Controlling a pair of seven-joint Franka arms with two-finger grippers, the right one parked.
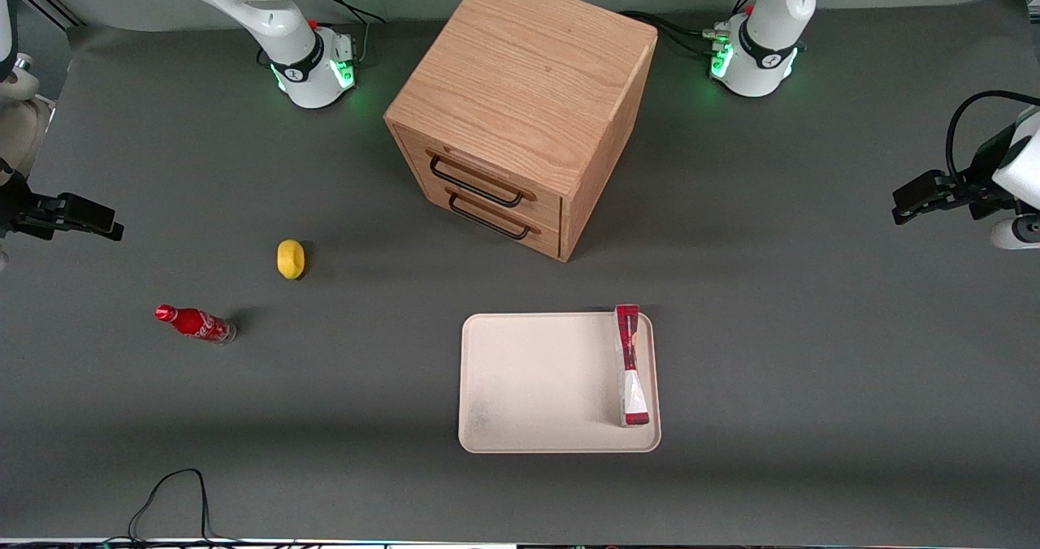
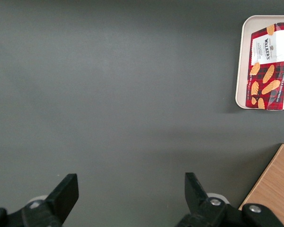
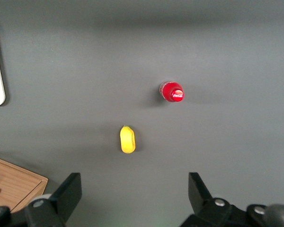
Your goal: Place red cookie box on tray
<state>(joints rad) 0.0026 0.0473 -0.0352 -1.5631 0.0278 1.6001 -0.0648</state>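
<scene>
The red cookie box (image 1: 630, 364) stands on one long thin edge on the cream-white tray (image 1: 536, 386), along the tray's rim toward the working arm's end. In the left wrist view the red cookie box (image 2: 267, 71) shows its broad printed face, resting on the tray (image 2: 242, 61). My left gripper (image 1: 900, 206) hangs far from both, out at the working arm's end of the table and above bare mat. This gripper (image 2: 130, 184) is open, with nothing between its fingers.
A wooden drawer cabinet (image 1: 520, 110) with two black handles stands farther from the front camera than the tray. A yellow lemon (image 1: 290, 258) and a small red cola bottle (image 1: 195, 324) lie toward the parked arm's end. A black cable (image 1: 171, 492) loops near the table's front edge.
</scene>
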